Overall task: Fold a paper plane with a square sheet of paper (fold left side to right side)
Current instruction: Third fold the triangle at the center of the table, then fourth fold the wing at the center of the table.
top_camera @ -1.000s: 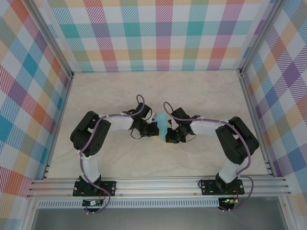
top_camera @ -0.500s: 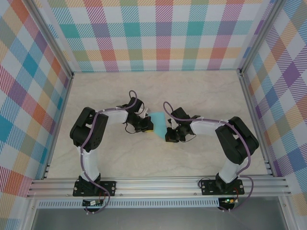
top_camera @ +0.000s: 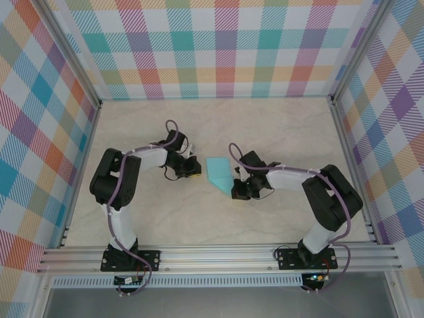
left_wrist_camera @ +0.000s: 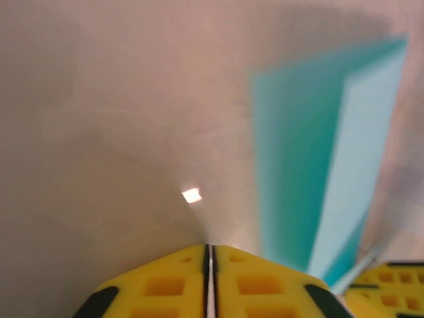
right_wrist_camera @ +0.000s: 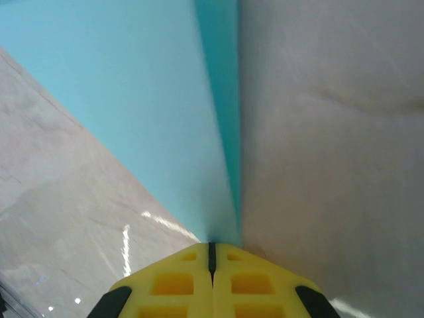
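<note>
Left claw (top_camera: 193, 173) is sitting in the overhead view just left of the square sheet of paper (top_camera: 218, 171), apart from it and pointing toward it; the sheet is lying near the middle of the tabletop (top_camera: 278, 126), folded into a narrower turquoise shape that is slanting down to the right; the right claw (top_camera: 234, 188) is meeting the sheet's lower right corner, with the right arm bending in from the right; checked walls (top_camera: 225, 53) are standing round three sides. Looking from the left wrist, the left claw (left_wrist_camera: 209, 255) is just opening, its yellow fingers (left_wrist_camera: 165, 285) slightly apart along a narrow gap with nothing between them; the sheet (left_wrist_camera: 298, 179) is rising ahead and to the right like a half-open book, a darker face on the left and a paler face on the right, and its lower corner is running down to the yellow fingers of the right claw (left_wrist_camera: 391, 288) at the bottom right. Looking from the right wrist, the right claw (right_wrist_camera: 212, 248) is clenched, and the sheet (right_wrist_camera: 119, 86) is narrowing to a point exactly at the seam, so it appears to be grasping the sheet's corner; a darker fold band is running up from the tips, with bare tabletop (right_wrist_camera: 331, 132) lying to the right.
</note>
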Motion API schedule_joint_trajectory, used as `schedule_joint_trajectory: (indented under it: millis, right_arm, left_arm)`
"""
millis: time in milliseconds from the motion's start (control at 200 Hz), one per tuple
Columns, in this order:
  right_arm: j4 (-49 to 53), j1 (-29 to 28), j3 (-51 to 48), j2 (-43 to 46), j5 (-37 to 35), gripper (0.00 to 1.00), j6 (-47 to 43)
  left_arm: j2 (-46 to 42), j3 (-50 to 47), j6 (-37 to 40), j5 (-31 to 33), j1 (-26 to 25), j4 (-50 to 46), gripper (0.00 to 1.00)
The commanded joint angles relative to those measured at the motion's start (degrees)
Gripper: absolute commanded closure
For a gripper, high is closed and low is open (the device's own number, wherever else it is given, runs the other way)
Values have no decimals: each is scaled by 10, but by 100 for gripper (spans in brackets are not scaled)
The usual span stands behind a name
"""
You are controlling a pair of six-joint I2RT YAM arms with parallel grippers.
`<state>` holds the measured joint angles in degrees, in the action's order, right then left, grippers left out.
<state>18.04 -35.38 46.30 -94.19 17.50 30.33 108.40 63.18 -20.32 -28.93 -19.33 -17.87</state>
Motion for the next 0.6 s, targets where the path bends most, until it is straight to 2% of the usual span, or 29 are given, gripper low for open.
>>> schedule_joint_trajectory:
  millis: [0, 90, 250, 430, 595]
  right_arm:
    - [37, -1, -15, 66, -22, 91, -29]
    - [36, -1, -16, 109, -41, 80, -57]
    - [25, -4, -32, 176, -80, 61, -96]
    - [8, -14, -42, 216, -80, 53, -118]
    - [1, -34, -47, 227, -92, 50, -125]
  left_arm:
    - [-82, -49, -32, 36, 24, 13, 76]
    - [-133, -107, -87, 11, 19, 91, 64]
    - [-160, -166, -160, -9, -20, 179, 56]
    - [-127, -155, -188, 9, -55, 212, 52]
    - [-68, -118, -207, -10, -69, 243, 52]
